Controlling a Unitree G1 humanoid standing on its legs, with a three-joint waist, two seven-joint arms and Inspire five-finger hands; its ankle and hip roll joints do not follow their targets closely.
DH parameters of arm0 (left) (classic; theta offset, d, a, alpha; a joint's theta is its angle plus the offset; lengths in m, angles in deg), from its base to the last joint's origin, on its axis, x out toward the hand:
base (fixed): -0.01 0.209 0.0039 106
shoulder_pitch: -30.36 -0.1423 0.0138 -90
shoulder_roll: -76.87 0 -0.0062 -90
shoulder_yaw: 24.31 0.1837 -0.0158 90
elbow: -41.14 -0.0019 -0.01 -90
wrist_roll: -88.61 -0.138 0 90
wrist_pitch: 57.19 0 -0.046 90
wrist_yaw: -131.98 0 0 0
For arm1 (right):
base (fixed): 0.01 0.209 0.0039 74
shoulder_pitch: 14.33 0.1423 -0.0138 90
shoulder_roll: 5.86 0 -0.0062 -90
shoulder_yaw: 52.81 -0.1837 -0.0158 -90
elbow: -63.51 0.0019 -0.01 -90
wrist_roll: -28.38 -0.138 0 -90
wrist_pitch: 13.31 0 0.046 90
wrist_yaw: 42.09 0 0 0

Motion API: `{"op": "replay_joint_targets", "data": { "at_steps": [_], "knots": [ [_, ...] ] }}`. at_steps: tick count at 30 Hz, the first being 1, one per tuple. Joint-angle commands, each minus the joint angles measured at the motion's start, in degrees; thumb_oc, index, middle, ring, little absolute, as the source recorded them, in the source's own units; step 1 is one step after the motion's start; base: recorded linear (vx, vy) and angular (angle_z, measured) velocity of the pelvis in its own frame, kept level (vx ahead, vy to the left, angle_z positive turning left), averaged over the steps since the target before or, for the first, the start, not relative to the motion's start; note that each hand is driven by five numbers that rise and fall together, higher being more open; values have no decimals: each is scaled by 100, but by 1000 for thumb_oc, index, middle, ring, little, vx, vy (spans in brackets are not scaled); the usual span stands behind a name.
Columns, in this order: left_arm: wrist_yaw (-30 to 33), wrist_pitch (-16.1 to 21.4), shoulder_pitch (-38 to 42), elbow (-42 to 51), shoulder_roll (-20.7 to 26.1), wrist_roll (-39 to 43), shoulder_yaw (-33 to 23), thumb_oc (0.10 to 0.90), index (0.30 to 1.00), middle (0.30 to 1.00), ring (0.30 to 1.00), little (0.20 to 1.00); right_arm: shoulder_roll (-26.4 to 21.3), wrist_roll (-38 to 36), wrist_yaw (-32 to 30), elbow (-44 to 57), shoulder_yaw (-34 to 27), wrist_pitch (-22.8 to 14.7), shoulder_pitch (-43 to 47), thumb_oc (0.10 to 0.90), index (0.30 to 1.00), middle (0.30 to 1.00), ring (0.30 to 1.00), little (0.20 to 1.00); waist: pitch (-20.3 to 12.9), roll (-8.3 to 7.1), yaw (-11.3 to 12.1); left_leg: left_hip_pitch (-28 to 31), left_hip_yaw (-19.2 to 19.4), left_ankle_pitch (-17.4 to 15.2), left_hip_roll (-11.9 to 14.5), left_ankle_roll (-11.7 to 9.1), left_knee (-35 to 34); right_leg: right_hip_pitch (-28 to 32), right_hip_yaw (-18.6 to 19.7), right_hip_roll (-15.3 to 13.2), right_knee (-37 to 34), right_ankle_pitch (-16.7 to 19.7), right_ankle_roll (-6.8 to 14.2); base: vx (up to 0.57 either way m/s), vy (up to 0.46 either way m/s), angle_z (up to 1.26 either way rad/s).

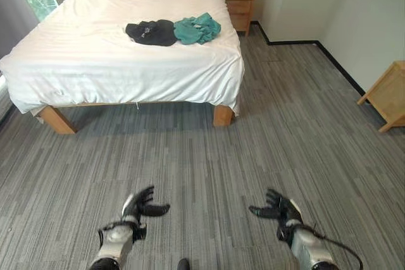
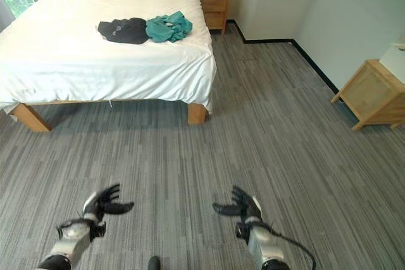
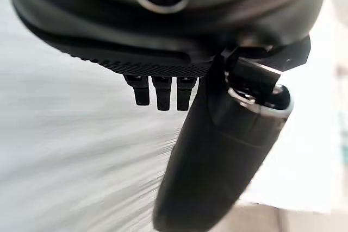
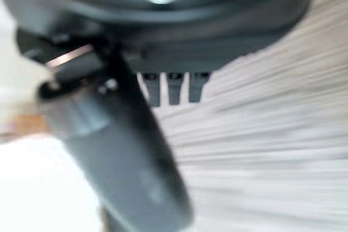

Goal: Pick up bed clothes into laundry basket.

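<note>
Bedroom: white-sheeted bed [image 1: 120, 55], wooden nightstand [image 1: 240, 8], grey carpet [image 1: 209, 162].

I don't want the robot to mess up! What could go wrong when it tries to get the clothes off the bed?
1. The black garment and teal garment touch, so grabbing one may drag the other off the bed.
2. They lie far across the grey floor from the open left hand and right hand, so the robot must walk close and could bump the bed leg.
3. I can't see a laundry basket here.
</note>
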Motion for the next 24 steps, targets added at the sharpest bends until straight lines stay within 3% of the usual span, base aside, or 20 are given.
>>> {"op": "replay_joint_targets", "data": {
  "at_steps": [1, 5, 14, 15, 17, 18, 19, 21, 22, 23, 24],
  "knots": [
    [403, 442, 527, -373, -163, 110, -224, 800, 900, 900, 900, 900, -19, 11, -243, 347, -175, -484, 169, 800, 900, 900, 900, 900, -78, -165, 62, 310, -146, -479, 345, -524, 53, -224, -209, -832, -63, 291, 776, 2, 13, -3],
    [440, 435, 230, 51, -378, 309, -311, 800, 900, 900, 900, 900, 105, 32, -226, 711, -202, -484, -119, 800, 900, 900, 900, 900, -64, -166, 63, 295, -145, -485, 328, -506, 58, -231, -218, -845, -63, 296, 774, 3, 8, -2],
    [499, 553, -19, -150, -568, 706, -436, 800, 900, 900, 900, 900, 251, 149, -392, 683, -168, -555, -255, 800, 900, 900, 900, 900, 175, -223, 49, -39, -84, -601, 168, -394, 284, -592, 2, -983, 62, 384, 888, -20, 42, -5],
    [536, 578, -2, -161, -581, 757, -432, 800, 900, 900, 900, 900, 232, 315, -540, 735, -256, -621, -216, 800, 900, 900, 900, 900, 281, -196, 41, -147, -51, -650, 77, -296, 345, -868, 90, -1110, 605, 312, 945, -94, 126, -18],
    [550, 595, 0, -118, -597, 734, -412, 800, 900, 900, 900, 900, 220, 415, -595, 776, -280, -620, -204, 800, 900, 900, 900, 900, 337, -179, 28, -160, -51, -691, 26, -242, 359, -1083, 161, -1176, 953, 325, 982, -65, 162, -30],
    [562, 630, -32, 131, -555, 671, -356, 800, 900, 900, 900, 900, 205, 526, -661, 868, -278, -647, -151, 800, 900, 900, 900, 900, 558, -136, -54, -141, -30, -759, 9, -114, 370, -1705, 301, -1208, 1984, 639, 1094, -64, 177, -49],
    [563, 628, -31, 135, -555, 670, -359, 800, 900, 900, 900, 900, 206, 528, -663, 868, -277, -646, -147, 800, 900, 900, 900, 900, 552, -146, -40, -154, -12, -761, -2, -109, 374, -1752, 330, -1216, 2036, 620, 1099, -22, 187, -48],
    [597, 620, -2, 223, -478, 635, -385, 800, 900, 900, 900, 900, 268, 508, -671, 878, -224, -645, -146, 800, 900, 900, 900, 900, 716, -54, -170, 79, -35, -866, 52, -69, 337, -2366, 501, -1135, 2878, 1011, 1107, 166, 108, -10],
    [599, 617, -2, 226, -480, 634, -388, 800, 900, 900, 900, 900, 267, 508, -673, 878, -221, -646, -143, 800, 900, 900, 900, 900, 723, -58, -166, 95, -28, -879, 49, -71, 329, -2382, 514, -1135, 2928, 976, 1106, 399, -4, 7],
    [609, 693, 17, 535, -460, 841, -456, 800, 900, 900, 900, 900, 280, 429, -647, 1041, -281, -684, -181, 800, 900, 900, 900, 900, 801, -89, -304, 338, -97, -1032, 99, -173, 269, -2886, 441, -1203, 2410, 1049, 1067, 282, -55, 0],
    [608, 685, 2, 550, -459, 847, -457, 800, 900, 900, 900, 900, 277, 428, -647, 1049, -278, -680, -191, 800, 900, 900, 900, 900, 809, -61, -317, 372, -109, -1067, 131, -180, 263, -2850, 412, -1182, 2421, 1007, 1066, 533, -156, -1]
  ]
}}
